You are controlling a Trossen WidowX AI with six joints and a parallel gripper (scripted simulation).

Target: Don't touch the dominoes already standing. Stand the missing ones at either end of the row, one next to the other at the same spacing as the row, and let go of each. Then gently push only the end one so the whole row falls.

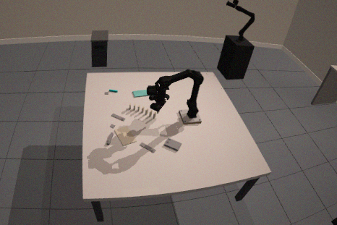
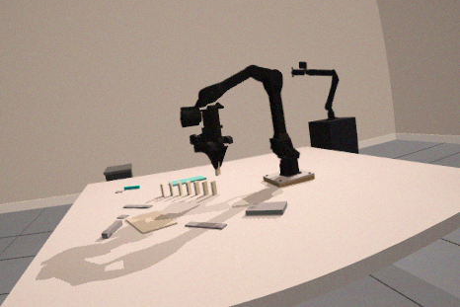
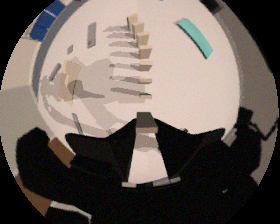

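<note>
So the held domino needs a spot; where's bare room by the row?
The gripper holds a domino over bare table between the row's near end and the arm's base plate. Left and in front it's crowded: flat grey pieces and a tan card.
</note>
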